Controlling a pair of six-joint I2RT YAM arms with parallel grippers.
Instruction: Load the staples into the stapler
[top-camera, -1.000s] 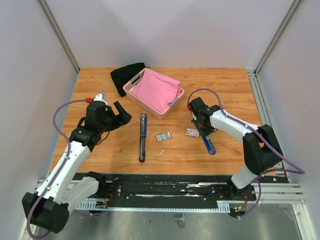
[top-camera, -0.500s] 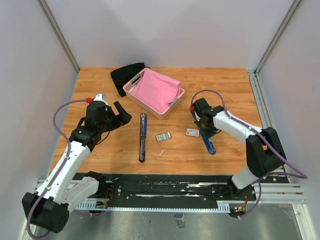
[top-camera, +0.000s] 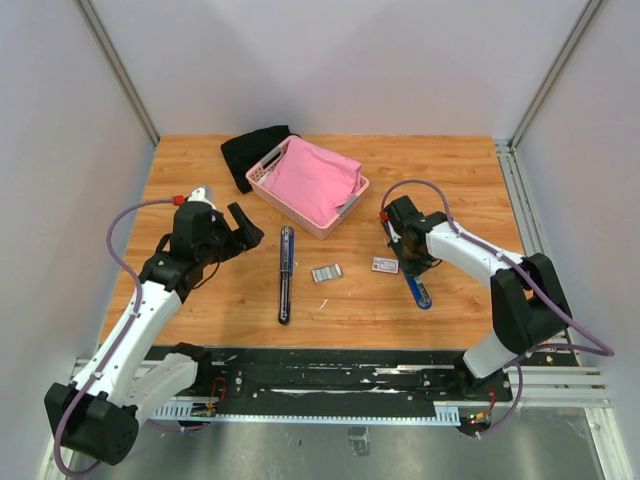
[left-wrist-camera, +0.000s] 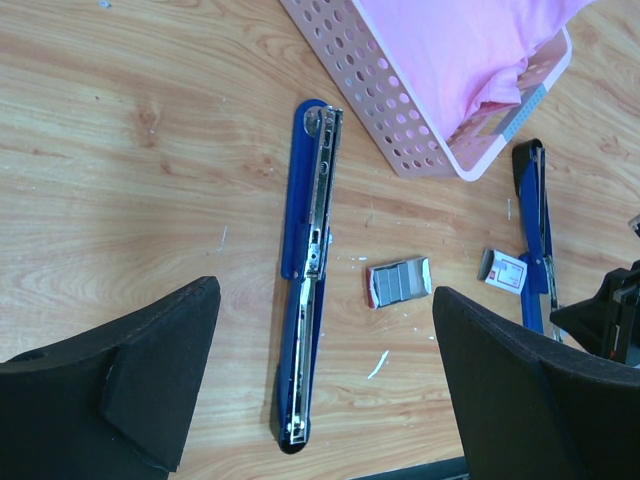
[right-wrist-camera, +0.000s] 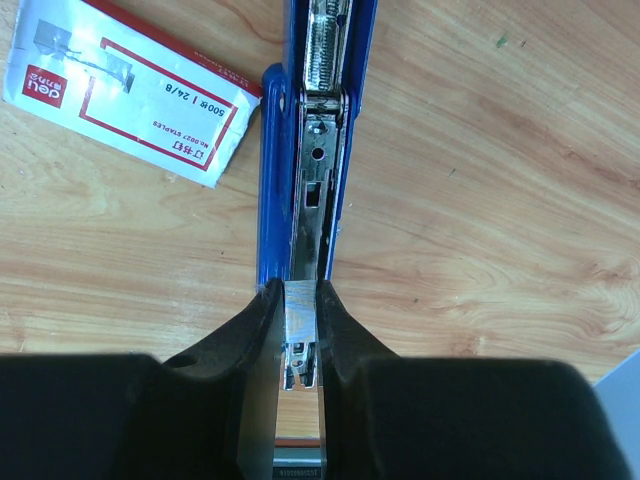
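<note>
From overhead, the left gripper (top-camera: 245, 228) hangs over the left side of the worktop (top-camera: 200, 300), jaws wide apart. Its own camera looks down on the open stapler (left-wrist-camera: 308, 330) lying flat mid-worktop, with the staples (left-wrist-camera: 399, 281) just to its right, untouched. The right wrist view shows the right gripper (right-wrist-camera: 300, 310) clamped on the metal rail of a second stapler (right-wrist-camera: 318, 150), beside the carton (right-wrist-camera: 130, 95).
</note>
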